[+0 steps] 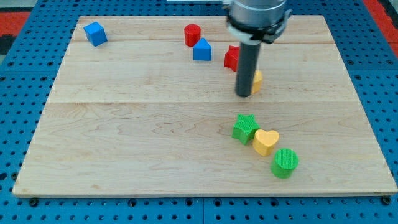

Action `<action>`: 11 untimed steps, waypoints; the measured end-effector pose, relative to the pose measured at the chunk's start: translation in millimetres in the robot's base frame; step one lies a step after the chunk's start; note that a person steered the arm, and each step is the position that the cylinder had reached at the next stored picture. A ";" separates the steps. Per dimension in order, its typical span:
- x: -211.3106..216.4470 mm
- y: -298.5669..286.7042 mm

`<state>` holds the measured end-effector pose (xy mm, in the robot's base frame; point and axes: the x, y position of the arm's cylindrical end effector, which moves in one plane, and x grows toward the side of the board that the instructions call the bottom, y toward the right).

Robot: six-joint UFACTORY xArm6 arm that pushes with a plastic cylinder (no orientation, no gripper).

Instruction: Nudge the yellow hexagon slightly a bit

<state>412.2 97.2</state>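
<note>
Claw is hardly the word on this rig, since the arm ends in a plain dark rod with nothing to open or close, so no grip state applies; what I steer is my tip [243, 95], which sits on the wooden desk [124, 124] right of centre in the upper half of the view. The yellow hexagon [256, 81] is immediately to the view's right of the rod, mostly hidden behind it, so only a sliver of yellow shows and I cannot confirm its shape or whether my tip is actually touching it. Just above, a red block [231, 57] peeks out at the rod's left, shape unclear. A blue block [201, 49] with a peaked top and a red cylinder [192, 34] lie further to the view's left, and a blue cube [95, 33] sits near the top left corner. Lower down, a green star [245, 128], yellow heart [266, 141] and green cylinder [285, 162] run in a touching diagonal line.
</note>
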 end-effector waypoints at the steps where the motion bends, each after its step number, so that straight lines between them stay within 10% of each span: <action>1: -32.2 50.5; 4: -132.0 87.4; 8: -100.6 7.2; 11: -147.3 118.5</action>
